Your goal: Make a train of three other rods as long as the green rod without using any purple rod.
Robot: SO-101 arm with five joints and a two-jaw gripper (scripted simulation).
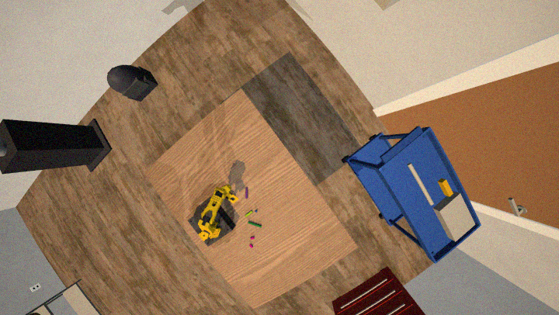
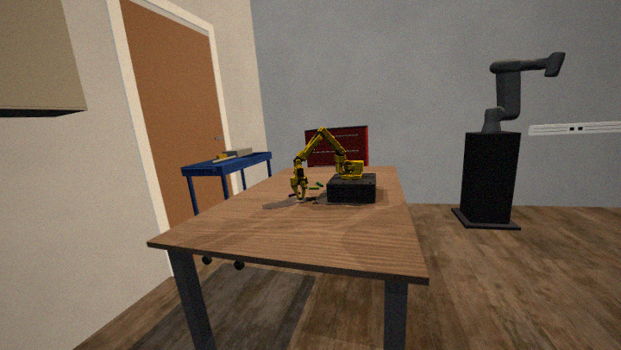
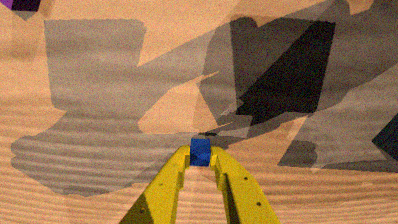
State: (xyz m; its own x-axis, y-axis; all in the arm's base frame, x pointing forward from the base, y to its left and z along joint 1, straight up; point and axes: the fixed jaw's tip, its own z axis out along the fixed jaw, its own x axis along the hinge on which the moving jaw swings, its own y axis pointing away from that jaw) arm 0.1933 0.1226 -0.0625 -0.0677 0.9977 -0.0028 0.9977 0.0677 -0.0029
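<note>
My gripper [image 3: 200,159] is shut on a small blue rod [image 3: 200,151] and holds it just above the table; it also shows in the overhead view [image 1: 234,199] and the side view [image 2: 299,191]. On the table to its right lie a purple rod [image 1: 246,192], a lime rod [image 1: 248,213], a second small blue rod [image 1: 256,210], the green rod [image 1: 254,223] and two magenta rods [image 1: 252,237] [image 1: 251,245]. A corner of the purple rod [image 3: 24,4] shows at the top left of the wrist view. The rods lie apart from one another.
The arm's black base block [image 1: 213,223] stands on the table left of the rods. A blue side table [image 1: 414,188] stands off to the right, a red drawer unit [image 1: 376,297] beyond the table's edge, and a dark pedestal [image 1: 50,144] to the left.
</note>
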